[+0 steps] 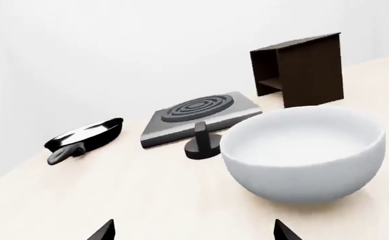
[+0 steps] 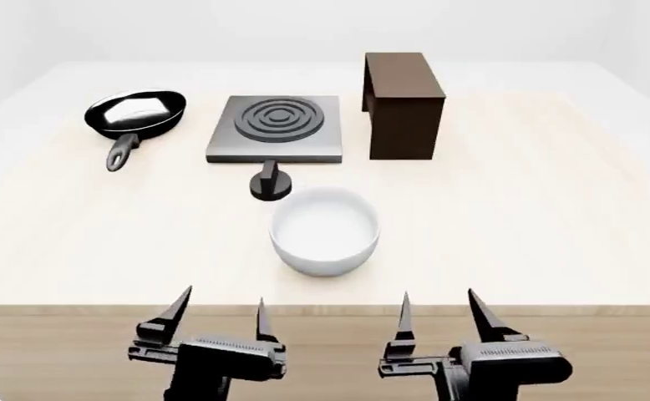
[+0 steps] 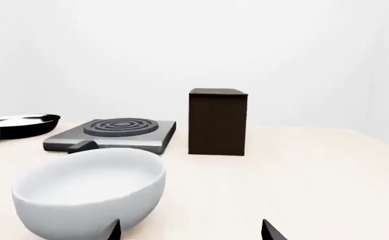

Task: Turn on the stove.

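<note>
The stove (image 2: 275, 127) is a flat grey square hotplate with concentric rings at the table's far middle. Its small black ridged knob (image 2: 271, 183) stands just in front of it. Both also show in the left wrist view, the stove (image 1: 200, 117) and the knob (image 1: 203, 143), and the stove shows in the right wrist view (image 3: 118, 133). My left gripper (image 2: 219, 313) and right gripper (image 2: 441, 312) are open and empty at the table's near edge, well short of the knob. Only their fingertips show in the wrist views.
A white bowl (image 2: 325, 230) sits between my grippers and the knob. A black frying pan (image 2: 134, 117) lies left of the stove. A dark brown wooden box (image 2: 403, 104) stands right of it. The light wooden table (image 2: 548, 225) spreads to the right.
</note>
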Robot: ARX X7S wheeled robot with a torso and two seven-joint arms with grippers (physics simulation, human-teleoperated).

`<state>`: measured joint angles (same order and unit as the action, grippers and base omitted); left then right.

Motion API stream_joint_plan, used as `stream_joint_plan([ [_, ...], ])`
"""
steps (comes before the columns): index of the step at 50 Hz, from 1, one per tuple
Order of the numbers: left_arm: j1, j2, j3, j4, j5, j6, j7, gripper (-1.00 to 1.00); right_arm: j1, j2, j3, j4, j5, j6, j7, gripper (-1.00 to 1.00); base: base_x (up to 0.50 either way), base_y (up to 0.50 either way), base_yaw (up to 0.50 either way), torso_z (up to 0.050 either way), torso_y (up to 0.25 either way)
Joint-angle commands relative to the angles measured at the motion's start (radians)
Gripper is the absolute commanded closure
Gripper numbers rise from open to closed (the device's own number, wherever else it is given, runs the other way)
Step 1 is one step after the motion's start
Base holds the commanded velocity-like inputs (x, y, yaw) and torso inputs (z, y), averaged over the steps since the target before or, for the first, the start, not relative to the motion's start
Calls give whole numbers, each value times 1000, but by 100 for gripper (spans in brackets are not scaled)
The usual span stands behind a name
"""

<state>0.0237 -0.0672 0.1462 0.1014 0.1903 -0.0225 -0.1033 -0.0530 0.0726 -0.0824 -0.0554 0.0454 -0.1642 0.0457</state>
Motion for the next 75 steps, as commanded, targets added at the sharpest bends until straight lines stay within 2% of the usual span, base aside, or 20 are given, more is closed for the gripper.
stream_joint_plan([
  [1,33,-6,143,145,383,-156,-112,-100,-75,20,-13,-64,22,-273,4,-100,0,0,0,0,0],
  [4,44,-6,164,164,444,-170,-149,-100,-92,21,-17,-58,21,-339,6,-100,0,0,0,0,0],
  [7,50,-26,233,170,562,-161,-177,-100,-112,20,-21,-48,11,-413,12,-100,0,0,0,0,0],
  [10,57,-35,261,187,596,-150,-188,-100,-115,19,-23,-25,8,-465,19,-100,0,0,0,0,0],
  [12,66,-47,261,194,571,-108,-221,-100,-116,20,-25,-12,-8,-489,24,-100,0,0,0,0,0],
  [24,63,-59,270,208,566,-122,-216,-100,-119,25,-14,12,-42,-569,69,-100,0,0,0,0,0],
  [75,51,-99,281,214,464,-124,-257,-100,-128,66,-42,-20,-60,-578,155,-100,0,126,0,0,0],
])
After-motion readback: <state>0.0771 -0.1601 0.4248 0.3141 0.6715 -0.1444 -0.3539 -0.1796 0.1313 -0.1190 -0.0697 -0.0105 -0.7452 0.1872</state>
